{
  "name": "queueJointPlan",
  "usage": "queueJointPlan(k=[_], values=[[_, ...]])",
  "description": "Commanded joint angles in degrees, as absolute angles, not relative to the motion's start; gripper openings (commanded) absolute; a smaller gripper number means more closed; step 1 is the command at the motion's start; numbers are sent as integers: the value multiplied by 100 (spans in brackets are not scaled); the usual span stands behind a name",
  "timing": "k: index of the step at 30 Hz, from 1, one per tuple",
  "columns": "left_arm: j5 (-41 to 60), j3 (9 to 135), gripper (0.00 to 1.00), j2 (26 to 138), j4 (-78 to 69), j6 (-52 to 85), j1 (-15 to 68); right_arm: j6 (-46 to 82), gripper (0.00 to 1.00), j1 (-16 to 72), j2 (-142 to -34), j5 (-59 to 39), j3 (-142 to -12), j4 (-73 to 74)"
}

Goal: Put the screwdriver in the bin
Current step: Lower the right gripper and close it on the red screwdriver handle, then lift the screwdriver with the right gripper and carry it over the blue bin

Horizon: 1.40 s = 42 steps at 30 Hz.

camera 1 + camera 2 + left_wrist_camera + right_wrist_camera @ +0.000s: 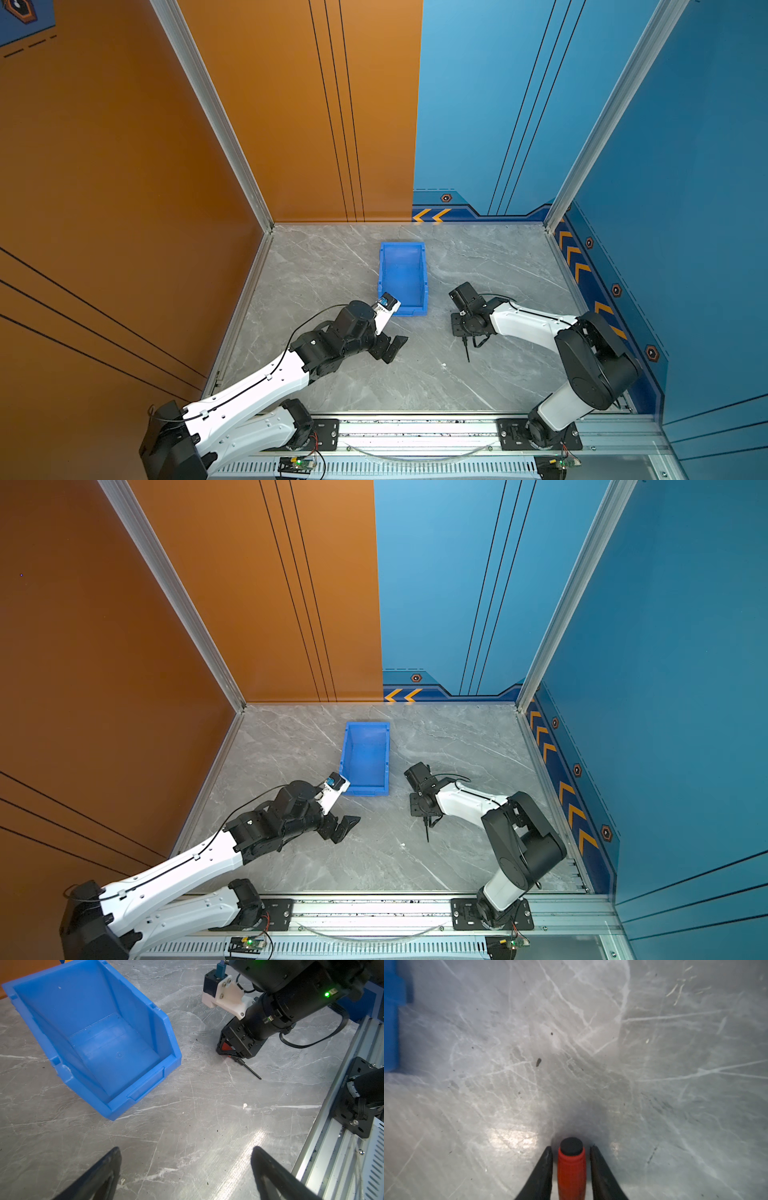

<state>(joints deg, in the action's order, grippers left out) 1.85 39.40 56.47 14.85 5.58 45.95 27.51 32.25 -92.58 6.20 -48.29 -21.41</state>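
The empty blue bin stands mid-table; one corner of it shows in the right wrist view. To its right the screwdriver lies on the table, its thin black shaft sticking out toward the front. My right gripper points down at the table and is open around the red handle, one finger at each side. My left gripper hovers open near the bin's low front lip, holding nothing.
Grey marble tabletop walled by orange and blue panels on three sides. An aluminium rail with both arm bases runs along the front edge. A small white speck lies to the left of the screwdriver's tip.
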Motion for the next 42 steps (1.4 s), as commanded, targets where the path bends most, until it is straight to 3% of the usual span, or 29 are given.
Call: queueJointPlan(k=[1,12,19,26,42], values=[[61,3835,98,5581,1409,510,4500,2787,28,3254,-9394,665,-4707,-2109],[-129,3753,98,5245,1454,479,4182,2826,0,3404,-8966,794,-4637,-2230],[-589,3440,98,4564,1222,646,3652,3029,0,3929,-8222,1173,-5271,-2758],[-986,3423,98,4583,1517,703,3132,3423,0,4749,-8236,1986,-6465,-3222],[-1266,3498,98,4287,2124,921,3183,2964,0,4815,-11333,1783,-9888,-2806]])
